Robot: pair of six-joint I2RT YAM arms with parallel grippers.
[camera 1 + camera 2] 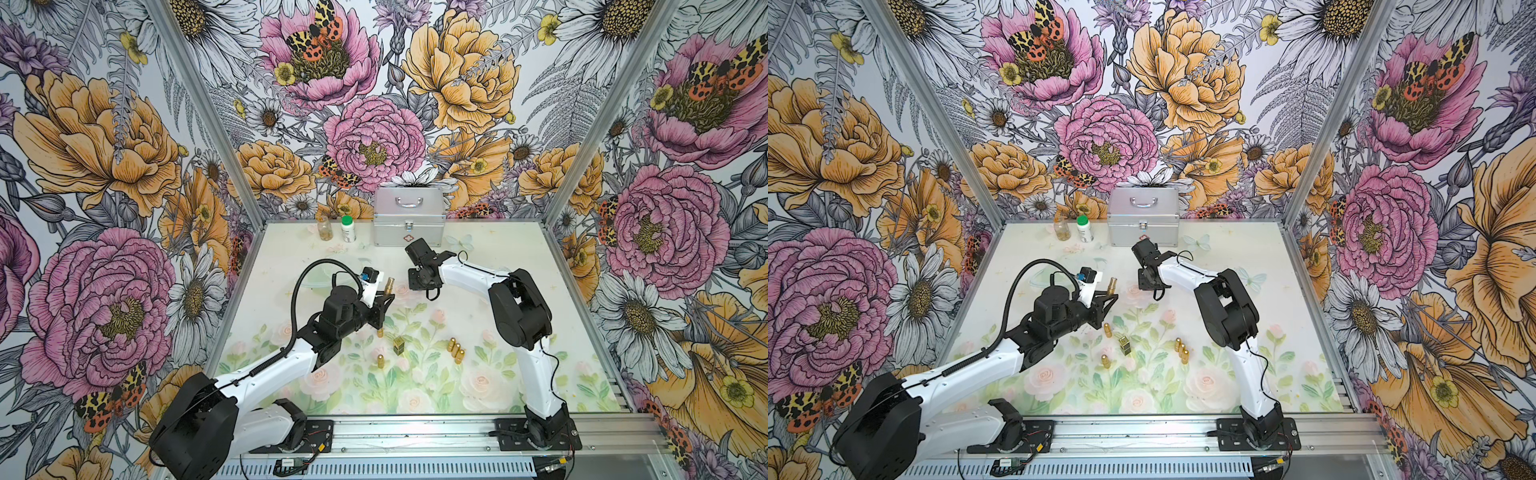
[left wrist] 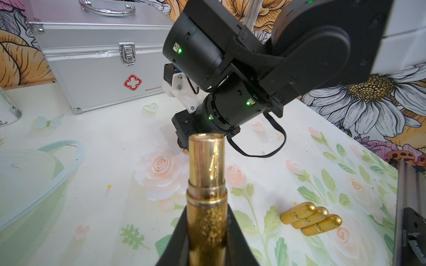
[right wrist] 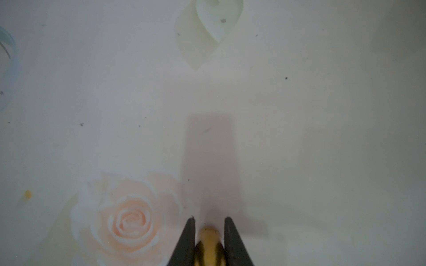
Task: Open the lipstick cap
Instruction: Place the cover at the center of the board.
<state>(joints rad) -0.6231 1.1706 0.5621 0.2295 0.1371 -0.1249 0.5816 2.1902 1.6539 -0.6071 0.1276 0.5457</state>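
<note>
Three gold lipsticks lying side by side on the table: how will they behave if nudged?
The three gold lipsticks look round with domed ends, so they probably roll easily. The glossy finish is likely slippery. They touch each other, so one push probably shifts all.

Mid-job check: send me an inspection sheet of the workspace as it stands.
Surface: floral tabletop, small dark specks.
Job's things: lipstick body uncapped, inner tube exposed; gold cap apart from it.
Clutter: three gold lipsticks side by side, square lipstick, two single gold lipsticks, silver case, jar, white bottle.
Grippers: left gripper shut on lipstick body; right gripper shut on gold cap.
Cables: black hose arches over left arm; cable loop hangs beside right gripper.
Surroundings: floral walls, aluminium frame posts.
</note>
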